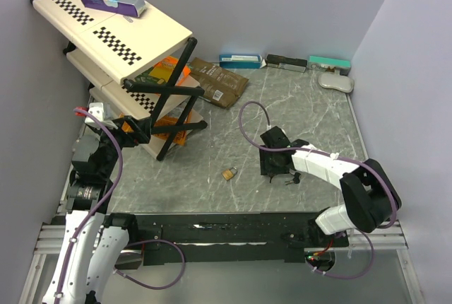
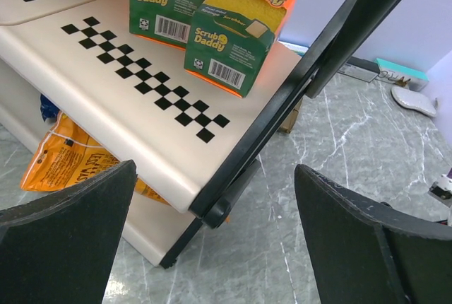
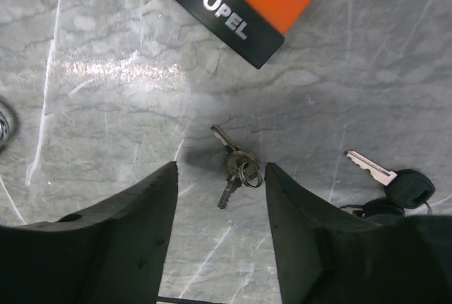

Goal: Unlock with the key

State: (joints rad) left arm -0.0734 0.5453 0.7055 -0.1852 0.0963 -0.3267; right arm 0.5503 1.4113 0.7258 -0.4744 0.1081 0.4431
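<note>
A cream shelf rack with checkered strips and black crossed legs stood at the far left of the grey marbled surface. A purple and white box lay on its top shelf, two green sponge boxes sat side by side on a lower one, and an orange bag was tucked underneath. A brown packet lay beside the rack. An orange and black tag read OPEL.

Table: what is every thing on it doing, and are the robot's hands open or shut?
Right hand: open, empty.
Left hand: open, empty, by the shelf.
Small keys: flat on the table, under the right hand, not gripped.
Black-headed key: lying flat, untouched.
Padlock: lying untouched; locked or not, too small to tell.
</note>
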